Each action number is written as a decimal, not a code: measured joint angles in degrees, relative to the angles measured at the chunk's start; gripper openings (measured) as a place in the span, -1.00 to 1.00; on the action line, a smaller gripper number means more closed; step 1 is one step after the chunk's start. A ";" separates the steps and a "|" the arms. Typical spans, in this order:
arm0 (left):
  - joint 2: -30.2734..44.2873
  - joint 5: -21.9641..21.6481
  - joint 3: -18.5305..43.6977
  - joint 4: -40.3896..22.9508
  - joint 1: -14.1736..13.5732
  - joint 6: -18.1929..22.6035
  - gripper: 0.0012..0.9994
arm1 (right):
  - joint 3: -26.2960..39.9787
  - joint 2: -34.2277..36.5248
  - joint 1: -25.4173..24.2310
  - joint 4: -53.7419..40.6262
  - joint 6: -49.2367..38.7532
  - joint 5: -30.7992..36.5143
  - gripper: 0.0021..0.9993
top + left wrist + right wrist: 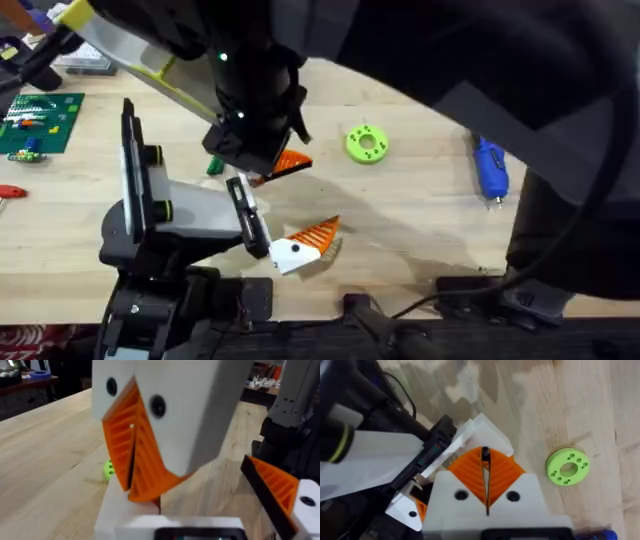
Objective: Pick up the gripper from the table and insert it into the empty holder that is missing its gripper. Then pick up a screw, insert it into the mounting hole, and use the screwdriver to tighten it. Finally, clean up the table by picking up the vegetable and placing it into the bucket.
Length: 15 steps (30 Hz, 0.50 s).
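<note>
**SCREWDRIVER HANDLING AND CLEARANCE, BOTH PINCERS AT CENTRE**

Directions are read on the overhead view, with 12 o'clock pointing away from the arm bases.

1. Location. The screwdriver (490,168) lies flat on the tabletop (420,220) at 3 o'clock, well apart from both pincers. Its barrel runs roughly 12 to 6 o'clock, with the metal bit at the 6 o'clock end.

2. Pincer state. The right pincer (283,165) hangs over the tabletop centre with its orange pads pressed together. Whether anything small sits between them cannot be told. The left pincer (300,245) sits just beside it at 6 o'clock. It is spread wide open.

3. Handling. The screwdriver looks rigid, light and smooth-bodied. A round barrel is likely to roll or slip under an off-centre pinch. Take hold at mid-barrel, across its width, and keep clear of the bit.

4. Clearance. Bare wood lies at 9 o'clock of the screwdriver, as far as the lime-green ring (366,143). A dark arm section crowds its 3 to 4 o'clock side. The tabletop's near edge lies at 6 o'clock. An approach from 9 o'clock looks the least obstructed.

5. Other item. A small dark green object (213,165), probably the vegetable, lies just beside the right pincer at 9 o'clock, partly hidden.
</note>
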 joint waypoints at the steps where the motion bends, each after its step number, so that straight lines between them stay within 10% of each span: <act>1: 0.00 0.00 0.00 0.00 0.00 0.00 0.98 | 0.00 0.00 0.00 0.00 0.00 0.00 -0.98; 15: 0.22 0.07 0.00 -0.11 0.00 -1.18 0.98 | 0.00 0.92 0.00 0.00 0.00 0.07 -0.98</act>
